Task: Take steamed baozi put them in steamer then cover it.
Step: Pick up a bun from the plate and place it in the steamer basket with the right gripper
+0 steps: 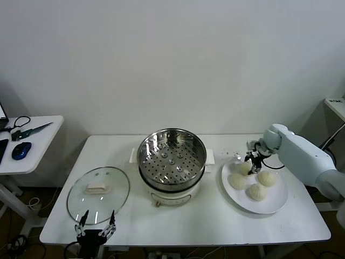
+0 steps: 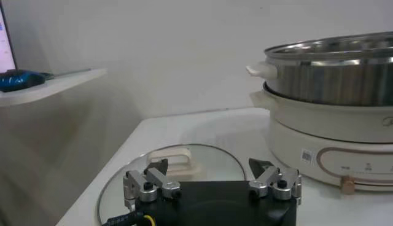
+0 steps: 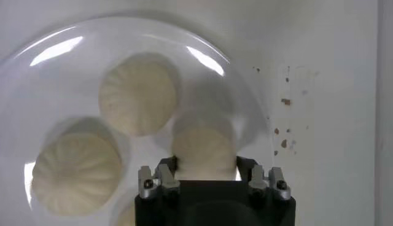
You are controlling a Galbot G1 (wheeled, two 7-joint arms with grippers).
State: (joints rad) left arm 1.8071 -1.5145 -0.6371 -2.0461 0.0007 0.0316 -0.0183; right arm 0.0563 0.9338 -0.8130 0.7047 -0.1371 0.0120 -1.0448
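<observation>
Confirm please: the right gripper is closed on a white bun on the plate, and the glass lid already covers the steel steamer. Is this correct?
No. The round glass lid does not cover the shiny steel steamer; it lies flat on the white table, beside the steamer on the robot's left, as the head view shows. Nor is the right gripper closed yet: it is still closing its jaws around a white bun on the round white plate.

White surface (image 1: pixel 188 226); glass lid (image 1: pixel 98 193) lying flat at its left; side desk (image 1: pixel 32 141) bearing blue mouse (image 1: pixel 20 150).
</observation>
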